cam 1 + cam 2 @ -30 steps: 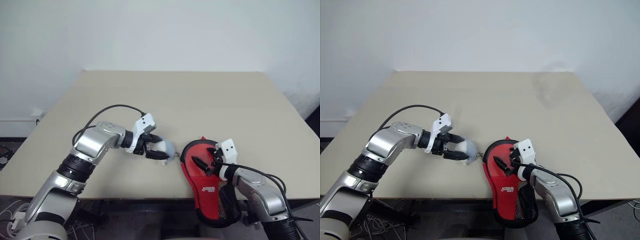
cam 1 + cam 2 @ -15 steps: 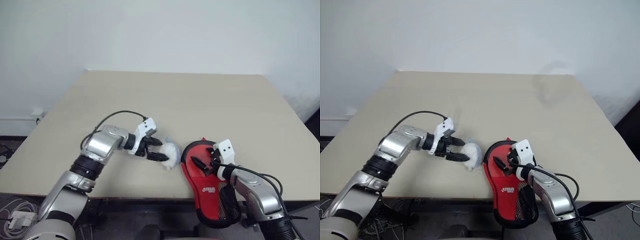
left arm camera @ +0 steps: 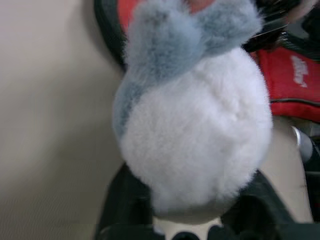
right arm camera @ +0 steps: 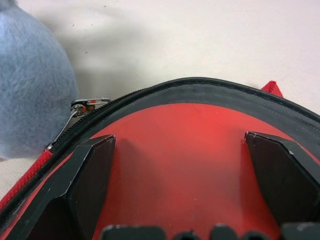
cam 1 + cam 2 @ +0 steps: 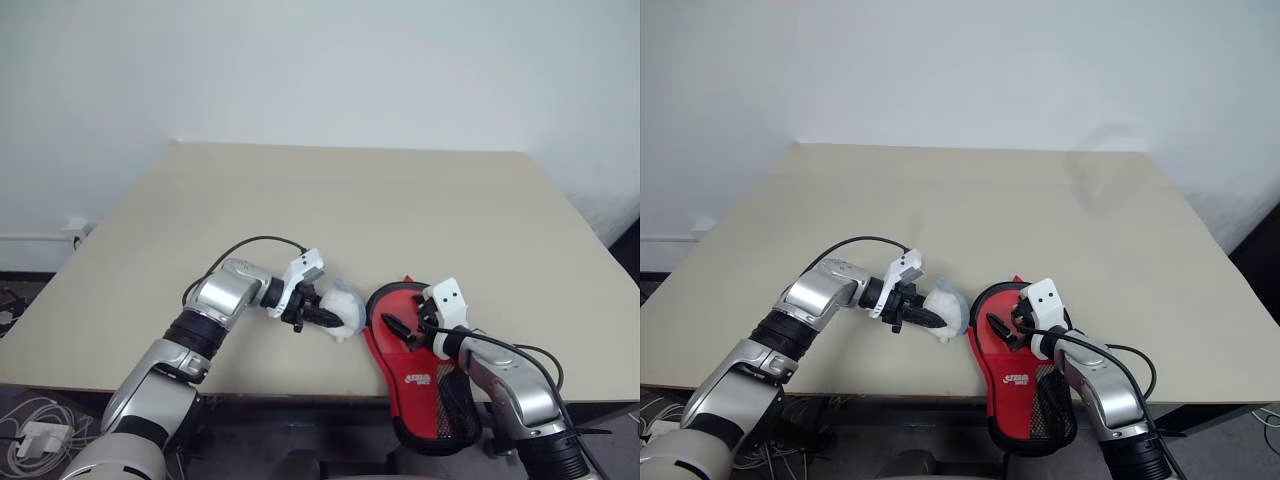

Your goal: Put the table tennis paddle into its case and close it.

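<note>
The case (image 5: 422,384) lies at the table's front edge, red with a white logo; its black mesh end hangs over the edge. My right gripper (image 5: 401,331) stands open over the round end, fingers (image 4: 90,175) spread above a smooth red face inside the black zip trim. The paddle is hidden; I cannot tell it apart from the case. A fluffy white and grey pompom (image 5: 343,307) sits just left of the case by the metal zip pull (image 4: 86,105). My left gripper (image 5: 326,319) is shut on the pompom (image 3: 195,130), pointing right.
The beige table (image 5: 350,200) stretches bare behind both arms up to a white wall. The front edge runs close under the case. Cables lie on the floor at the lower left.
My left gripper has moved right and down toward the case and closed on the pompom, which now sits nearer the case. The right gripper has not moved.
</note>
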